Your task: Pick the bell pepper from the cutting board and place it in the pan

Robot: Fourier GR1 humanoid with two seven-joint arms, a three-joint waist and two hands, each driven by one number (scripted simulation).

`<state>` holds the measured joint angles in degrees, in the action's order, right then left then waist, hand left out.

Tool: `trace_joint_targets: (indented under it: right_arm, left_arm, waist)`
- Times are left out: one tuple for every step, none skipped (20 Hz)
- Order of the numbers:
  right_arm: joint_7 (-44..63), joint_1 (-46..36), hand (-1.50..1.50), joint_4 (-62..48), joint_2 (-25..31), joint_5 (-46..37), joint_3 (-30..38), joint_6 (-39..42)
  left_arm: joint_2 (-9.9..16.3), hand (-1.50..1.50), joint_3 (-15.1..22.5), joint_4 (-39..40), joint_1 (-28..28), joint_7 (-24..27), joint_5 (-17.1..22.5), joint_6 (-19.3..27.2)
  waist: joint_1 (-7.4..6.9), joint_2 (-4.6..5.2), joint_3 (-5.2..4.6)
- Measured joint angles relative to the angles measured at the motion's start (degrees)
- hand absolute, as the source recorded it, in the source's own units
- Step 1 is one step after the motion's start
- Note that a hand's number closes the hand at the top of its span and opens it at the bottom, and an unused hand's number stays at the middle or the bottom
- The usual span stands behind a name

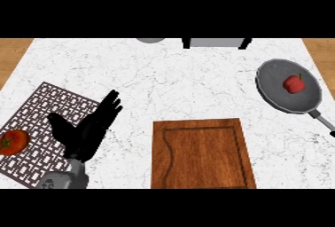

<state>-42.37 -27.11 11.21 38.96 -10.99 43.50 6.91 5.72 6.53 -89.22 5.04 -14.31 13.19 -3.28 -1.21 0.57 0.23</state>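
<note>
The red bell pepper (pixel 294 84) is seen resting inside the grey pan (pixel 274 95) at the right of the frame, the cutting board (pixel 201 153) left bare at lower centre. The left hand (pixel 91 128), fingers straight and holding nothing, is shown at lower left. The placing is judged done; nothing more appears called for.

The tabletop (pixel 170 71) looks like smooth white marble with fine grey veins. At lower centre, the cutting board (pixel 203 153) is reddish-brown wood with visible grain. The pan (pixel 288 91) at right is matt grey metal. The mat (pixel 46 119) at left shows a patterned, perforated-looking surface.
</note>
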Motion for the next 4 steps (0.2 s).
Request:
trace_joint_targets:
  right_arm:
    - [-0.8, 0.5, -1.50, 0.0, -0.4, 0.1, -0.3, 0.2]
    - [-1.5, 1.0, -1.50, 0.1, -0.3, 0.2, -0.6, 0.7]
    - [-1.9, 1.5, -1.50, 0.2, -0.6, 0.3, -0.9, 0.7]
    - [-2.0, 1.6, -1.50, 0.3, -0.4, 0.4, -1.3, 1.2]
  left_arm:
    - [-0.3, 0.00, 0.3, 0.0, -0.5, 0.5, -0.4, 0.1]
    - [-0.6, 0.00, 0.4, -0.3, -0.4, 0.2, -0.6, 0.3]
    - [-0.8, 0.00, 0.3, 0.4, -0.3, 0.6, -0.7, 0.2]
    - [-0.9, 0.00, 0.3, 1.0, -0.6, 1.5, -0.9, -0.1]
  waist:
    - [0.05, -0.05, -0.02]
    - [0.09, -0.07, -0.01]
    - [0.19, -0.12, -0.04]
    - [0.23, -0.14, -0.03]
